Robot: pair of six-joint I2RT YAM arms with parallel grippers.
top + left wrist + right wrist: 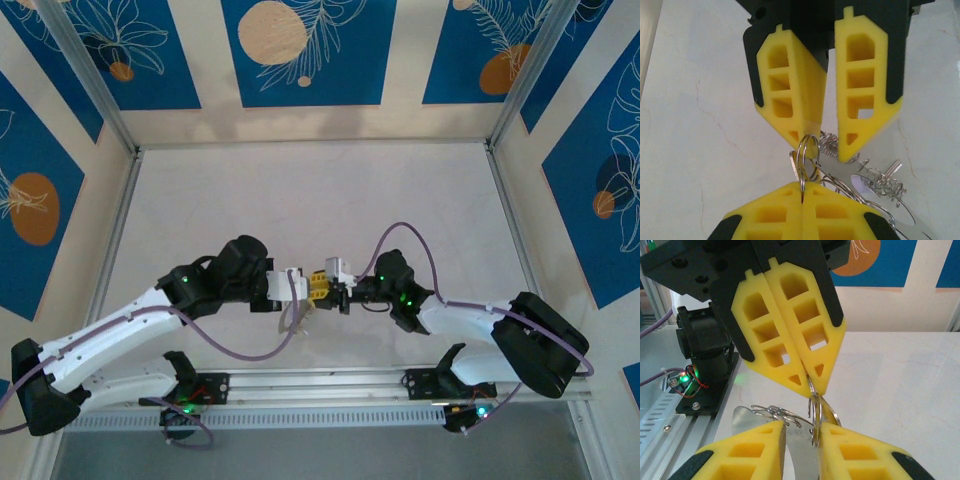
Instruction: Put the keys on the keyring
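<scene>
Above the middle of the white table [300, 200] both grippers meet tip to tip. My left gripper [802, 186] is shut on a small metal split ring [807, 157], pinching its lower edge between the yellow pads. From that ring hang the thin wire loops of the keyring [880, 202] and flat metal keys [892, 169], bunched to the right. My right gripper [801, 426] stands open. Its pads lie either side of a wide flat metal plate [802, 450], and the right-hand pad touches the split ring [814, 412]. No coloured key heads are in sight.
The aluminium rail [320, 385] with both arm bases runs along the near edge, and the right base [705, 355] sits to the right of the grippers. Metal frame posts [510, 190] and patterned walls border the table.
</scene>
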